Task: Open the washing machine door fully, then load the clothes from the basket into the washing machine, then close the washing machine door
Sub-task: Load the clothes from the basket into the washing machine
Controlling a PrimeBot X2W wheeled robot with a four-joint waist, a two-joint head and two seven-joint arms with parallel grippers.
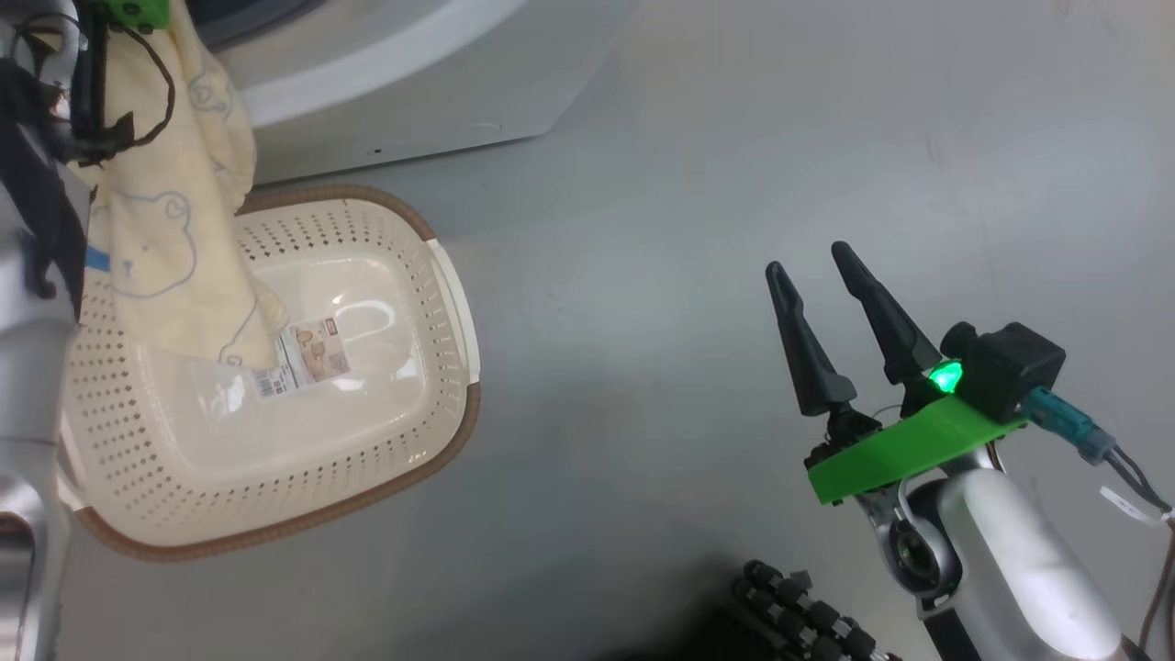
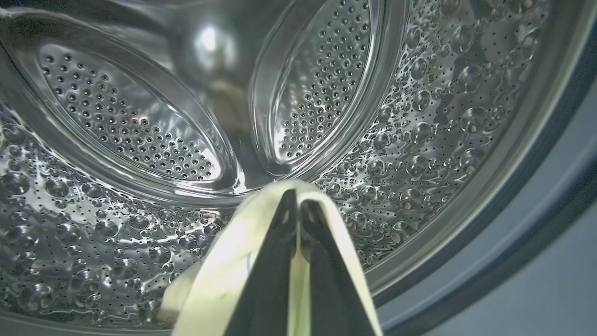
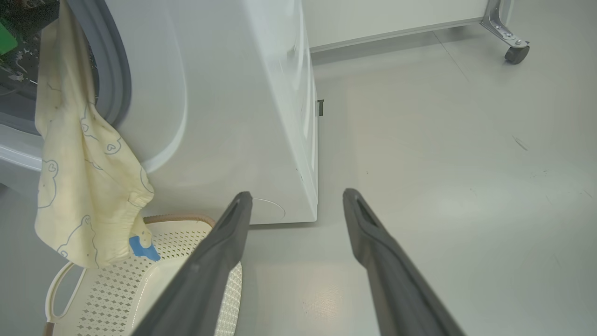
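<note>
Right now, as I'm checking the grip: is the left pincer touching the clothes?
Touching. The left wrist view shows the left pincer shut on the clothes, with pale yellow cloth pinched between its dark fingers.

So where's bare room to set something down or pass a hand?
Bare floor runs wide between the basket and the open right hand, and on past the washing machine's corner. The basket's bottom is free on its right half. It is crowded at the machine's mouth: the left hand, shut on the clothes, hangs them over the basket's left side.
</note>
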